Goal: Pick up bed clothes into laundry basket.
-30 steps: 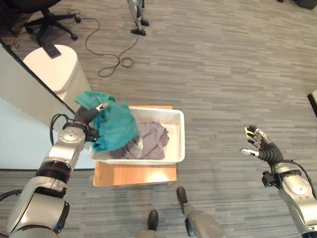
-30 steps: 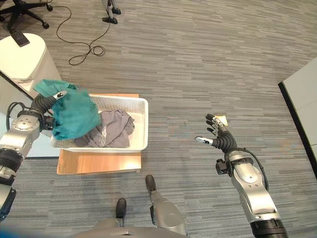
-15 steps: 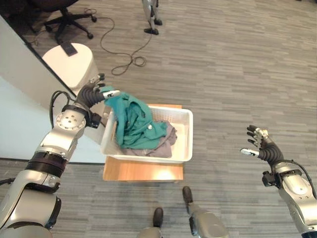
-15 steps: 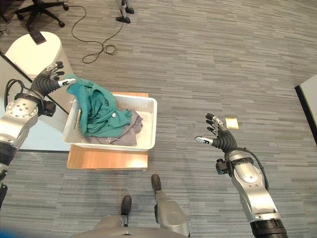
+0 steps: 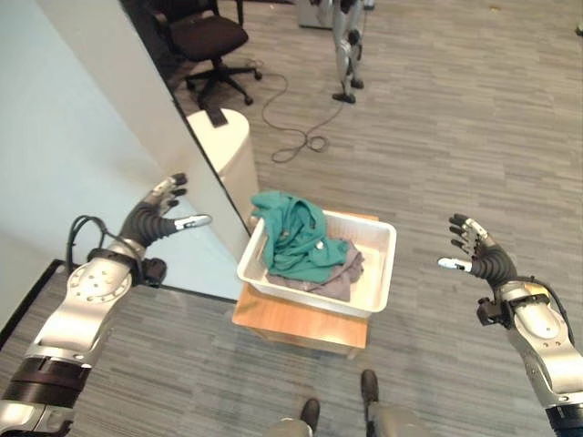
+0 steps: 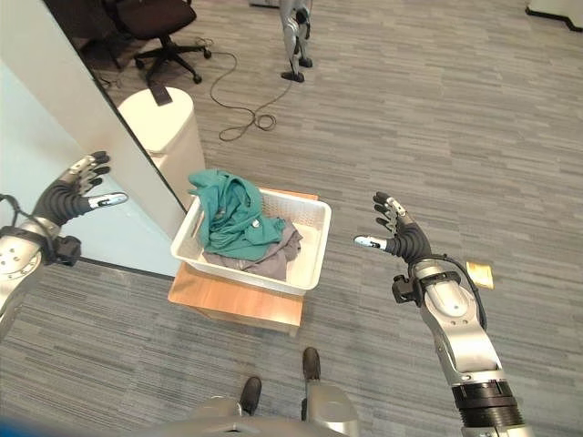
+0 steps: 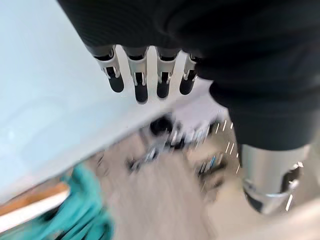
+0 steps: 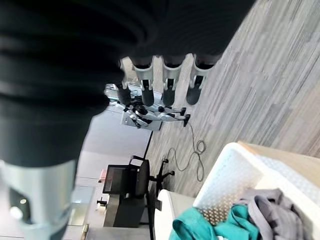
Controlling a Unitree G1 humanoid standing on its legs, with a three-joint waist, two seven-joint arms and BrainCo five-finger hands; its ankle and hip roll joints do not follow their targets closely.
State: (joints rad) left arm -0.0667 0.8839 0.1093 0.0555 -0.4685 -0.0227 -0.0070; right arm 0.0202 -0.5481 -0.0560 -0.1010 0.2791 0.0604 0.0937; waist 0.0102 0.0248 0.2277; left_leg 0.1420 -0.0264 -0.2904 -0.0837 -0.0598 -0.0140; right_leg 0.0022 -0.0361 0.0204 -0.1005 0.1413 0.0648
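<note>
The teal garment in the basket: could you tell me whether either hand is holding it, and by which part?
Nothing is held. The teal garment lies in the white basket; the left hand and right hand are open, apart from it.

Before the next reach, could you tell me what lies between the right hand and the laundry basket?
Only bare floor: in the right eye view the right hand hovers open, apart from the laundry basket.

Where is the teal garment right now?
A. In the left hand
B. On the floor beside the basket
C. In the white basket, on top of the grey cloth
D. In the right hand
C: the teal garment lies heaped in the white basket over the grey cloth, while the left hand and right hand are open and hold nothing.
</note>
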